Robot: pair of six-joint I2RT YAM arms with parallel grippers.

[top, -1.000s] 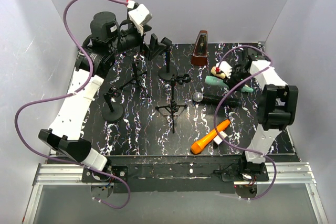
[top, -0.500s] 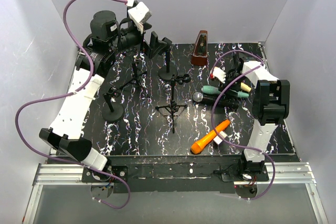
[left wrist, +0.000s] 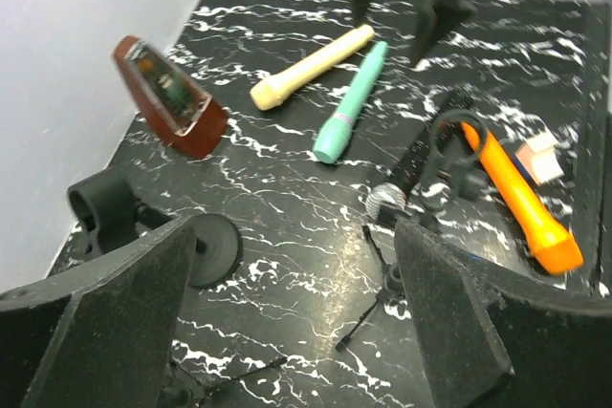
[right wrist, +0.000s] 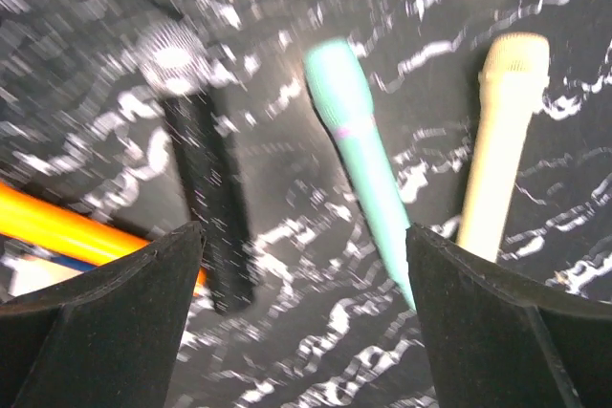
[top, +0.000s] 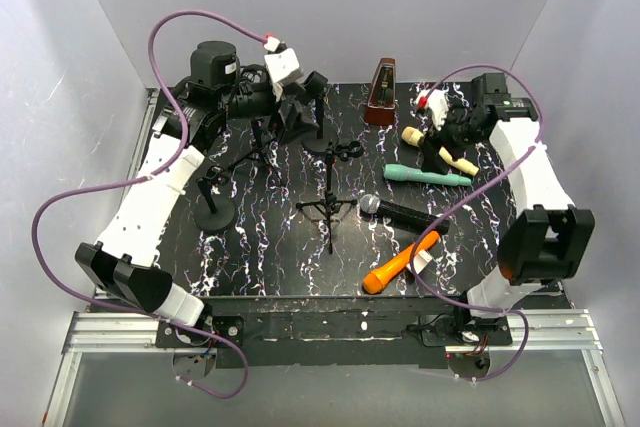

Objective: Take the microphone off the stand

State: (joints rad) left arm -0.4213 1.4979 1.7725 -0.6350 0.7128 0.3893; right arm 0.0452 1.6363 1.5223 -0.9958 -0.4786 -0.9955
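We see a table (top: 260, 267) of black with white marble veins. At its 5 o'clock lies an orange mic (top: 400, 262) beside a white tag (top: 420, 262). At 4 o'clock a black mic (top: 405, 214) has a silver mesh head. At 3 o'clock is a teal mic (top: 430, 176), at 2 o'clock a cream mic (top: 440, 155). At 1 o'clock the metronome (top: 381, 92) is reddish brown. The stands (top: 327, 209) are all black. The arms (top: 150, 202) are white with black joints, their cables (top: 200, 14) purple. The walls (top: 330, 7) are pale grey.

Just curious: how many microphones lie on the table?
4: cream mic and teal mic right rear; black mic centre; orange mic front. More may be hidden.
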